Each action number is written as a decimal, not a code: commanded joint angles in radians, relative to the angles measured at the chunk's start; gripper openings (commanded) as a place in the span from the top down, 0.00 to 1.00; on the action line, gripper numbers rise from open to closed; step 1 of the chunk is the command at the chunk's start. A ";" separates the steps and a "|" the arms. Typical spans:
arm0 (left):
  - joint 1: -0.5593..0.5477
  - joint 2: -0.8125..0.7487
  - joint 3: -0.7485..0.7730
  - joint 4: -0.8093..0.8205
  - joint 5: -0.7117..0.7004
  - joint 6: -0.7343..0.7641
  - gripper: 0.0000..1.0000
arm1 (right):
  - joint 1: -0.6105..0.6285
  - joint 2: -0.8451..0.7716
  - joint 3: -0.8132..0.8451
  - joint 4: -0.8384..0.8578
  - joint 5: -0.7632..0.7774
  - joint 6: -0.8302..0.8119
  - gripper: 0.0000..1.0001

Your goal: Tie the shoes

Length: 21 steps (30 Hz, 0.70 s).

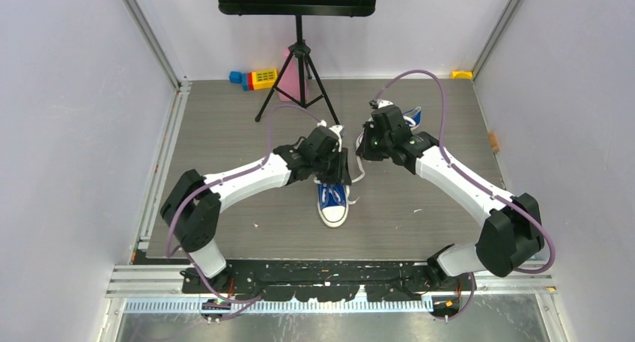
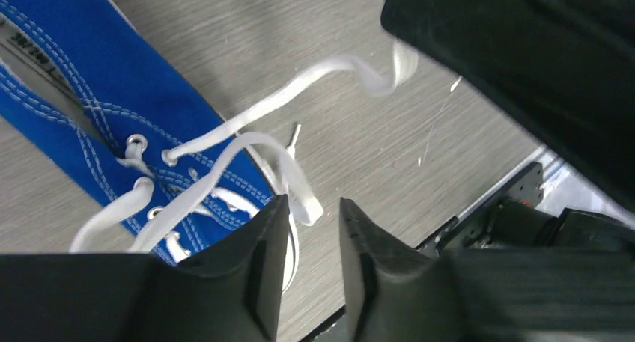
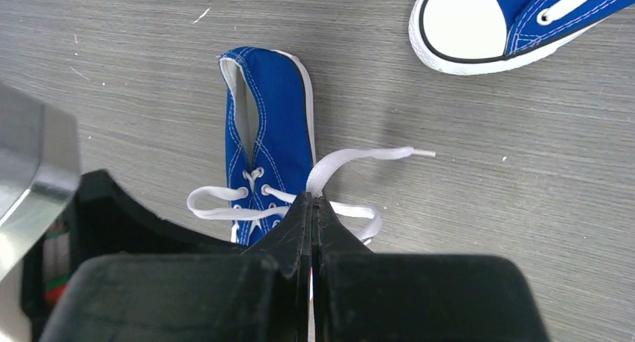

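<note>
1. Near shoe: lies flat on the table with its toe cap toward the arm bases and its laces undone.
2. Far shoe: rests beyond the near shoe's heel, toward the right arm's side, well apart from it.
3. Right gripper: hangs just beside the near shoe's top eyelets, jaws pressed fully together on the held strand, with the aglet end trailing free past the pinch.
4. Left gripper: hovers over the near shoe's lacing, jaws parted by a narrow gap, gripping nothing. The looped strand lies just in front of the fingertips.
5. Likely step: gathering both strands for the 1st crossing.
   - Lower the left gripper onto the looped strand and close on the flat of the lace, partway along rather than at the tip.
   - Hold the right pinch firm.
   - Draw the 2 strands to opposite sides of the near shoe, gently, since so light a shoe probably slides or tips under a hard pull.
6. Count:
   - 2 shoes
   - 2 loose strands on the near shoe
   - 1 aglet seen from the right wrist
   - 2 grippers
   - 1 tripod beyond the near shoe's heel
   - 1 cluster of toy blocks farther back still
</note>
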State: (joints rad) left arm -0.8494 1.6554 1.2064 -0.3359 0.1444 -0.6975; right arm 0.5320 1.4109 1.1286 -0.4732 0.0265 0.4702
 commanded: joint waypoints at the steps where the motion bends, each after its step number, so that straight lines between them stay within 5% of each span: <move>1: -0.010 0.013 0.106 -0.024 -0.041 0.063 0.55 | -0.010 -0.051 -0.018 0.066 -0.011 0.036 1.00; 4: -0.007 -0.047 0.104 -0.122 -0.076 0.117 0.42 | -0.010 -0.055 -0.034 0.077 -0.077 0.040 1.00; 12: 0.088 -0.207 0.028 -0.277 -0.036 0.138 0.41 | -0.010 -0.056 -0.073 0.080 -0.284 0.041 1.00; 21: 0.244 -0.174 -0.048 -0.180 0.149 0.098 0.42 | 0.051 -0.096 -0.177 0.236 -0.466 0.182 1.00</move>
State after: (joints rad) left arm -0.6384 1.4490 1.1584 -0.5522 0.1932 -0.5949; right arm 0.5327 1.3621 0.9703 -0.3546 -0.3347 0.5724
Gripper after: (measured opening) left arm 0.580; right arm 0.017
